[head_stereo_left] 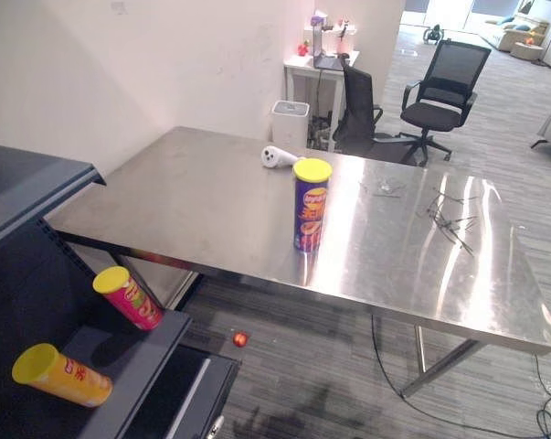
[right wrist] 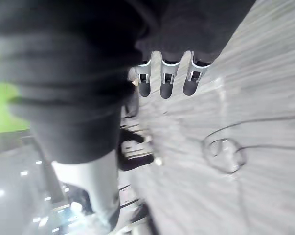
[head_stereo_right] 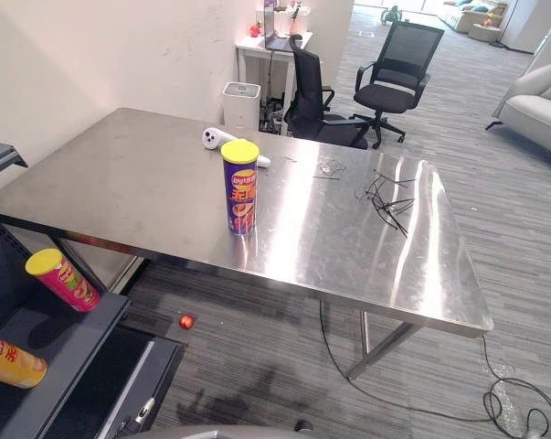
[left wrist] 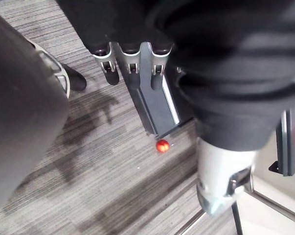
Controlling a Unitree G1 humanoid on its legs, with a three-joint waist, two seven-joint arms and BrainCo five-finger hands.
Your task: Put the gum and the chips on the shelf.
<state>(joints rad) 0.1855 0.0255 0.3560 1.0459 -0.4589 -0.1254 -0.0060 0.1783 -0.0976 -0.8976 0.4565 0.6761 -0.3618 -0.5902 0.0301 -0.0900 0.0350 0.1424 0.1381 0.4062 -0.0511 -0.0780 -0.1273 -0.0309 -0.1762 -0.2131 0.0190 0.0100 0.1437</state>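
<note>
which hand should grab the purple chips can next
Left, probably. The left hand and right hand both hang open over the floor, neither nearer; the purple chips can stands centred on the table, but the shelf is on the robot's left.

Print check, head views.
- Purple chips can point(head_stereo_left: 310, 206), upright on the steel table point(head_stereo_left: 211, 201): yellow and red lettering runs down the label, too small for me to read.
- Pink chips can point(head_stereo_left: 129, 297), upright on the dark shelf point(head_stereo_left: 143, 361): printed label, illegible.
- Yellow chips can point(head_stereo_left: 63, 375), upright on the same shelf: red characters on its side, which I cannot make out.

No text, number or sign is readable.
</note>
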